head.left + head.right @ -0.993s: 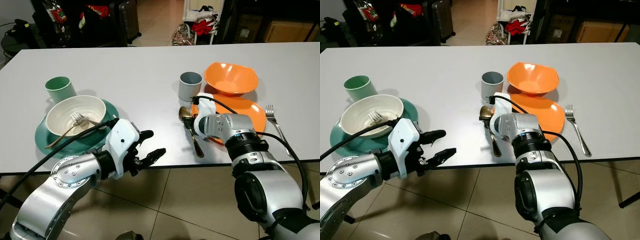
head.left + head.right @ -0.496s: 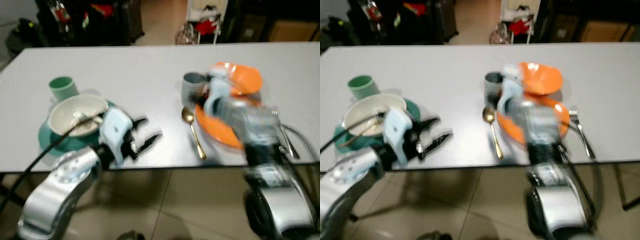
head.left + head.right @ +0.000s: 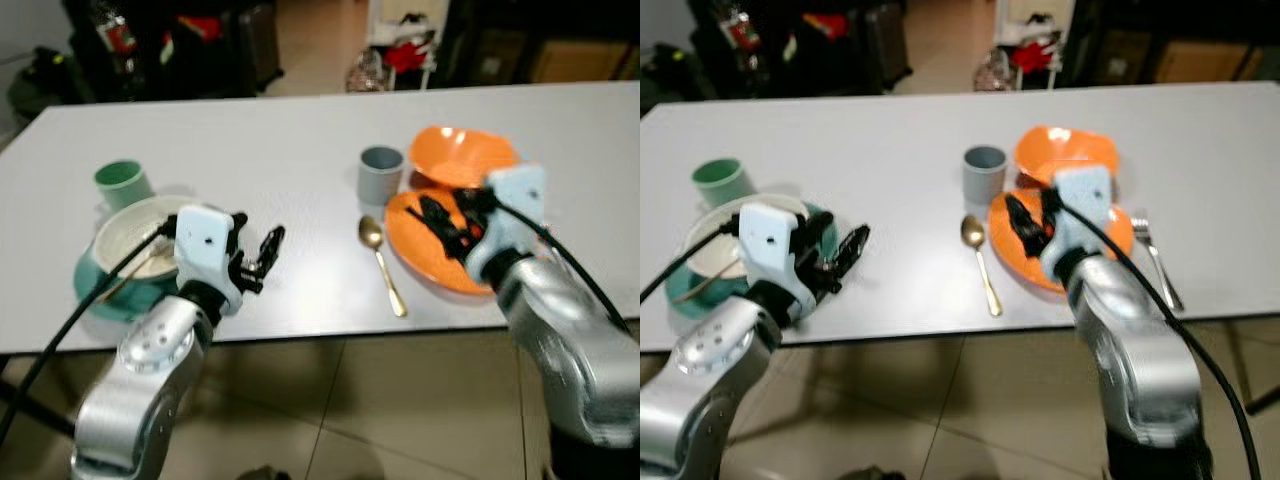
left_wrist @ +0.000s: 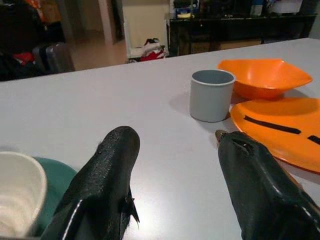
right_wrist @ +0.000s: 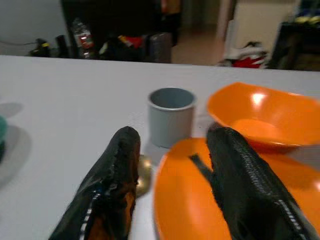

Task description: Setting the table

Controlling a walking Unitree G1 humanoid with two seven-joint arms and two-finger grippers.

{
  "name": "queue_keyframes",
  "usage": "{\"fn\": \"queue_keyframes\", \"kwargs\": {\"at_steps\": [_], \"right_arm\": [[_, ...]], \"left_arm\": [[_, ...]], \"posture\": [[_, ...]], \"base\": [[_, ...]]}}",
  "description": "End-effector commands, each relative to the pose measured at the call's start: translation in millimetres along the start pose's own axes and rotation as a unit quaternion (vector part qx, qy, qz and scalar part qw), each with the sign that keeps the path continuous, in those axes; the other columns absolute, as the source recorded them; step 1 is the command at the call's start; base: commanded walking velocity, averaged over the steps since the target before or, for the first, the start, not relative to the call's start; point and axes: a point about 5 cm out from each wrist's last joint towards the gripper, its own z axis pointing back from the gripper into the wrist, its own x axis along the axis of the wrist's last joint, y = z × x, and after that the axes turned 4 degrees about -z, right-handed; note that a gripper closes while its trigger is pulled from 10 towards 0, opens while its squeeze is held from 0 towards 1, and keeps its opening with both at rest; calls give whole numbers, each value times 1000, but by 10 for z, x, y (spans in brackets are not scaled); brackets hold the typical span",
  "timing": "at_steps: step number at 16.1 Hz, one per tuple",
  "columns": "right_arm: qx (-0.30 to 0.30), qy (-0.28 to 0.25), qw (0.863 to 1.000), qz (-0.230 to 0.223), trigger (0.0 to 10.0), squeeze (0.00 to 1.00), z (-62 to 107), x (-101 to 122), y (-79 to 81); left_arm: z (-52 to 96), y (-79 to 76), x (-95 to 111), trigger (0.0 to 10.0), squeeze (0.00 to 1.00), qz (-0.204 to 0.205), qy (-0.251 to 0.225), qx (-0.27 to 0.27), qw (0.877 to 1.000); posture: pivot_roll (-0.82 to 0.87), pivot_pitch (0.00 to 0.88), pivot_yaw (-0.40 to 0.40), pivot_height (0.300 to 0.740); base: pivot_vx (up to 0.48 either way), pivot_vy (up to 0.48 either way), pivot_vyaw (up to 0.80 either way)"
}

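Gold spoon lengthwise, bowl toward grey cup, left claw and right claw spread, empty

We list, on our white table: a flat orange plate; a shallow orange bowl touching its far edge; an upright grey cup just beside both; a gold spoon, bowl end toward the cup; a silver fork beside the plate; a white bowl on a teal plate; a green cup behind it.
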Motion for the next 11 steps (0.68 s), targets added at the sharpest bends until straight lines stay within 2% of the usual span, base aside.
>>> {"fn": "queue_keyframes", "kwargs": {"at_steps": [1,3,5,7,10,11], "right_arm": [[-10,-18,999,30,10000,1000,93,23,-11],[-16,1,999,43,10000,1000,203,-94,-13],[9,29,999,13,10000,1000,323,-210,57],[14,36,999,-4,10000,1000,324,-287,71],[30,32,999,-19,10000,1000,275,-326,131],[38,33,998,-27,10000,1000,252,-324,167]], "left_arm": [[33,-26,6,10000,0,0,-4,9,1000],[43,-86,-27,10000,0,9,-1,19,1000],[42,-91,-33,10000,0,13,3,39,999],[44,-40,-54,10000,0,-13,12,58,998],[78,19,-14,10000,0,-34,2,73,997],[82,34,-6,10000,0,-32,-3,68,997]], "posture": [[-135,28,87,740],[-145,30,88,740],[-143,25,73,740],[-119,14,43,740],[-105,9,39,740],[-98,10,38,740]], "base": [[0,0,0],[0,-172,0],[0,-480,0],[0,0,0],[0,0,0],[0,0,-763]]}}
